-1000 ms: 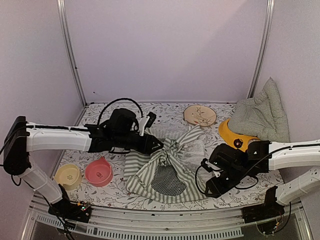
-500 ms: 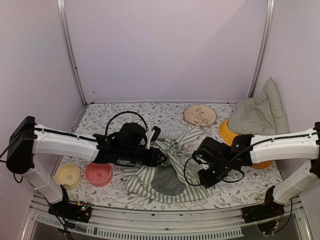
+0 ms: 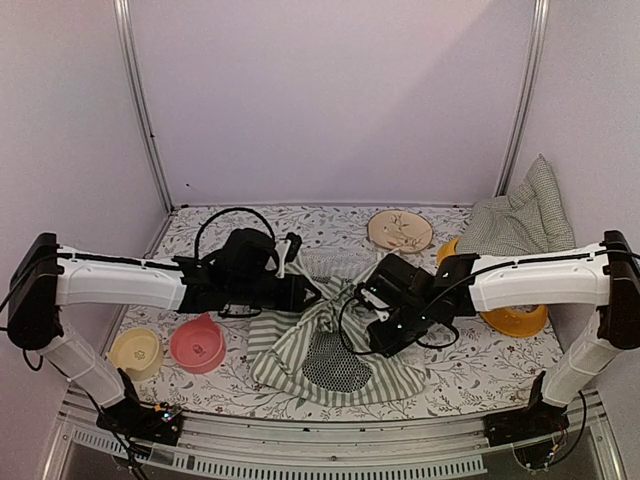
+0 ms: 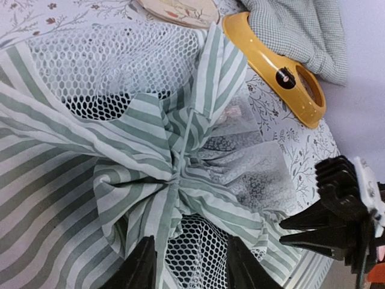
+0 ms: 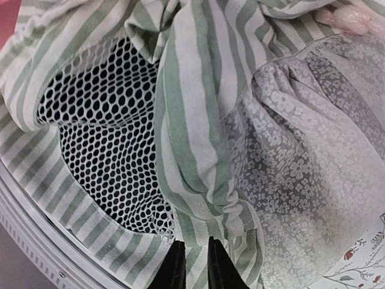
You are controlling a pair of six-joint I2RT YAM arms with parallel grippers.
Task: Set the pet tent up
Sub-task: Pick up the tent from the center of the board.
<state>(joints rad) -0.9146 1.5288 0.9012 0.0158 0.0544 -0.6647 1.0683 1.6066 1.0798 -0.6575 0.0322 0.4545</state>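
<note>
While the pet tent (image 3: pixel 290 350) lies collapsed in a striped heap at the middle of the table (image 3: pixel 480 372), near the front edge, I judge the step to be raising it. My left gripper (image 4: pixel 189 256) straddles the gathered fabric, jaws apart; I cannot tell whether they pinch it. My right gripper (image 5: pixel 192 250) sits at a striped fold beside the mesh window (image 5: pixel 102 138), jaws nearly together; whether cloth is caught, I cannot tell. Next I need a sure hold on the peak, then a lift while the right spreads the base.
</note>
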